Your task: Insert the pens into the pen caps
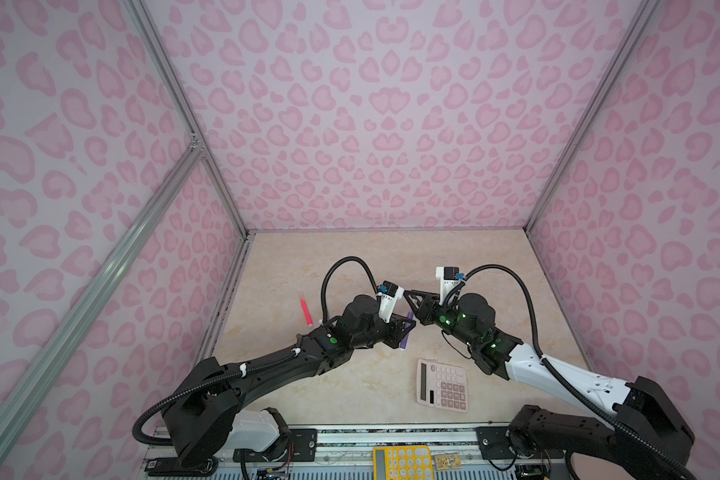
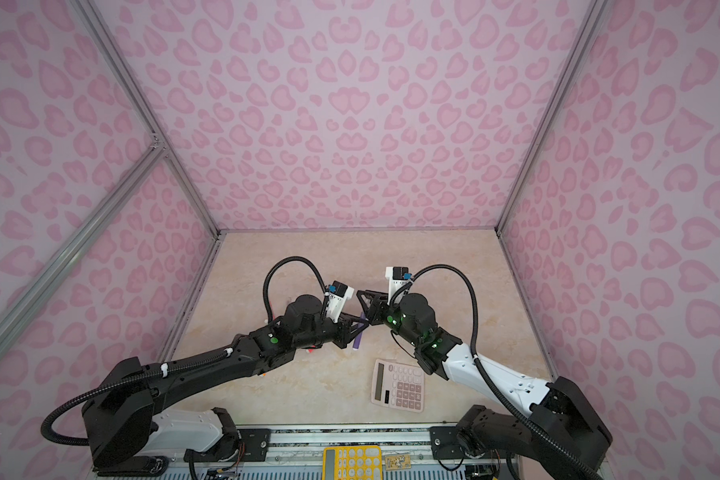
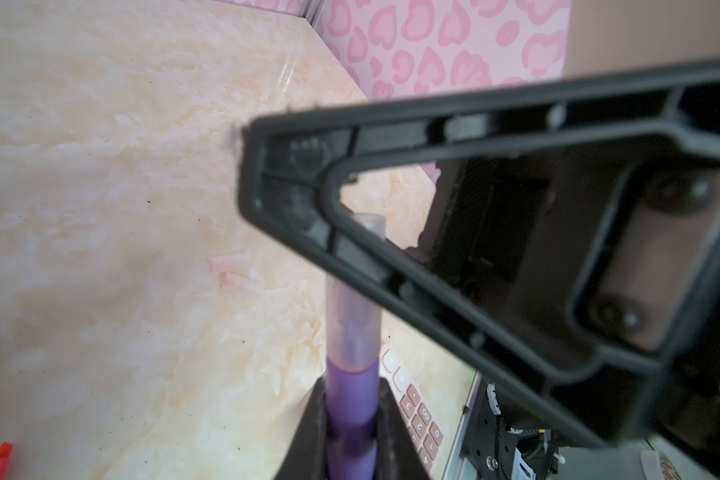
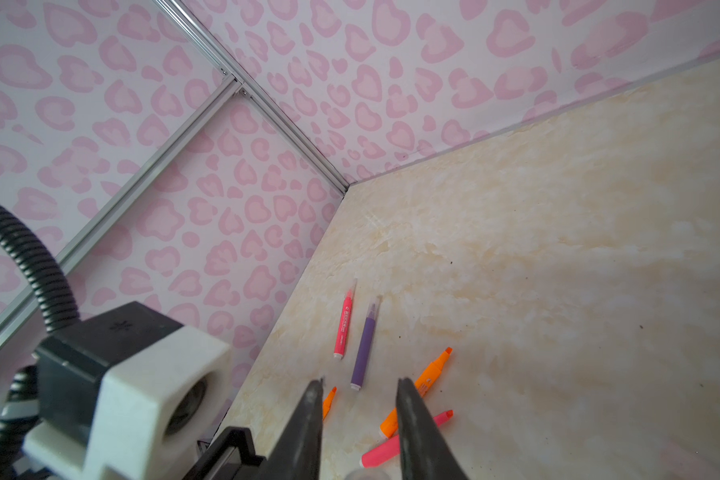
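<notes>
**Purple pen and cap meet at mid-table**

We see the left gripper [image 1: 408,328] clamped tight on the held purple pen [image 1: 405,340]. The pen is at mid-table between the two arms, raised off the table [image 1: 350,266] and tilted.

In the left wrist view a clear cap [image 3: 352,324] sits over the pen's tip, and its open end reaches the purple barrel.

The right gripper [image 1: 410,294] reaches in from the right, and one of its fingers crosses in front of the cap. In the right wrist view its jaws stand a narrow gap apart. A clear round end shows between them at the frame's edge. We cannot tell whether the pads touch it.

Left side of the table, near the left wall:
- The capped pink-red pen [image 4: 344,328] and the capped purple pen [image 4: 363,347] lie side by side, not touching.
- Nearer to us lies an orange pen [image 4: 431,372] with its tip bare.
- The uncapped pink-red pen [image 4: 385,453] lies just beside it.
- A second orange pen [image 4: 329,401] is half hidden behind a finger.

Two faint pale tubes [image 3: 227,264] lie loose on the surface, too blurred to name.

The pink calculator [image 1: 441,384] lies near, right of centre, close to the right arm.
</notes>
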Controlling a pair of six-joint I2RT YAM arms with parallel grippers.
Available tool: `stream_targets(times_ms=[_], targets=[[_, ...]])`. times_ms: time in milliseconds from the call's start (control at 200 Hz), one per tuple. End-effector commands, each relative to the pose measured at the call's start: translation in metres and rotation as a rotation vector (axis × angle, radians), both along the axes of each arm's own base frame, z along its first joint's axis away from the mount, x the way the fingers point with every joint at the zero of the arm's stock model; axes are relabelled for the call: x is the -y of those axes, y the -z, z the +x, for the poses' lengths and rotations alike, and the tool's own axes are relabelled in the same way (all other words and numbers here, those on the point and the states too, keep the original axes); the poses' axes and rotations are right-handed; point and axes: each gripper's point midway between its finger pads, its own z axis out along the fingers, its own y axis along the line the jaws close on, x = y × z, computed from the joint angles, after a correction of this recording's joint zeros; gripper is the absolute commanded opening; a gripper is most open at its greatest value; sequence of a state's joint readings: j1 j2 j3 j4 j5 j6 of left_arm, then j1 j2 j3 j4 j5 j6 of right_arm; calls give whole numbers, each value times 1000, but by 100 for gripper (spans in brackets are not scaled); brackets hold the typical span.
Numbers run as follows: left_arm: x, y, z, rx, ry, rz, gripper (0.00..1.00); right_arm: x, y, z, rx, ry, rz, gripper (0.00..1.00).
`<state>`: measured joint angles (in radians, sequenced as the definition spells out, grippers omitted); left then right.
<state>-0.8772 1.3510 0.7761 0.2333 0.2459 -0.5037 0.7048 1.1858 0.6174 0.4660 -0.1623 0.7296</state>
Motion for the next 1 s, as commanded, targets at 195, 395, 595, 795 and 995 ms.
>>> stream_targets(times_ms=[195,395,595,795,995], targets=[[2,-11,3,28,-6,-20,3,-6,4,0,-11,-25,-13,3],[-7,-18,6,46,-48,-25,3,-9,6,-1,-16,-39,-10,0],[-23,-32,9,79,-101,-50,3,-18,13,-9,1,-60,-14,0],[-47,-34,22,71,-183,-78,3,-31,27,-20,2,-73,-34,0],[-65,-30,35,42,-242,-88,3,-42,40,-25,-25,-92,-24,0]])
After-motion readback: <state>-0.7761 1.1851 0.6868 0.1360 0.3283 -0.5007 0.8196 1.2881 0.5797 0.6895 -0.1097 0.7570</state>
